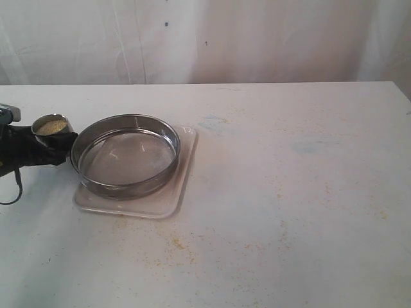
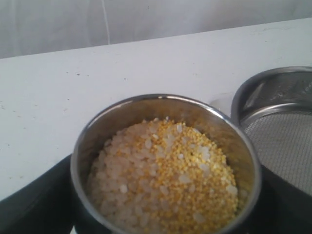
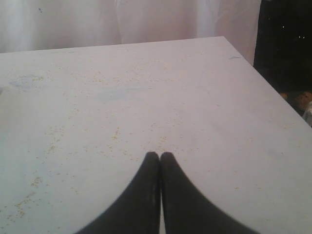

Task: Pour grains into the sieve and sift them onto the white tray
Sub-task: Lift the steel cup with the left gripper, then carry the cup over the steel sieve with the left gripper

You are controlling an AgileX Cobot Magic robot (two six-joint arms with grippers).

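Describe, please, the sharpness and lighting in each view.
Exterior view: soft, hazy, with glints on the wide round steel sieve. Left wrist view: yellow-beige grains fairly crisp, small steel cup rim gleaming. Right wrist view: black fingers featureless silhouettes against the bright white table.

We take this for a staged test lab. We see a plain, stained white table [image 1: 302, 212] with a white cloth backdrop [image 1: 270, 38] hung behind its far edge.

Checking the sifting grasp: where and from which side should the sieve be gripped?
Likely the sieve by its upright steel wall, pinched from above on the side away from the cup, which the left gripper holds beside its other side. It sits flat on the white tray.
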